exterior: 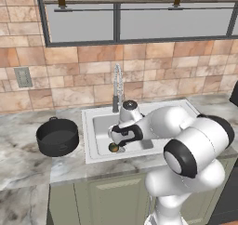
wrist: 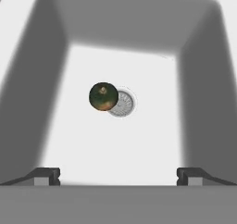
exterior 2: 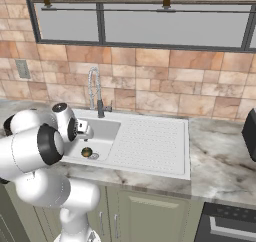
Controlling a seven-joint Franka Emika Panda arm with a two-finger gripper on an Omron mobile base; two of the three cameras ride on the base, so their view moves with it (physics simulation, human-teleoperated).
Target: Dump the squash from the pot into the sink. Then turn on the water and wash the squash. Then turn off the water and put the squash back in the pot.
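The squash (wrist: 103, 96), dark green with an orange patch, lies on the floor of the sink (wrist: 152, 140), touching the round metal drain (wrist: 123, 103). My gripper (wrist: 118, 176) hangs open above the basin, pointing down, with the squash well below and between its fingertips (wrist: 46, 176); nothing is held. From the base, the squash (exterior: 113, 148) sits just under my hand near the basin's front. The black pot (exterior: 57, 136) stands upright on the counter left of the sink, with nothing visible inside. No stream runs from the chrome faucet (exterior: 117, 87).
The ribbed drainboard (exterior 2: 150, 141) lies right of the basin. A dark appliance (exterior 2: 250, 133) stands at the counter's far right. The tiled wall and window rise close behind the faucet (exterior 2: 93, 88). My own arm crosses over the basin's right half.
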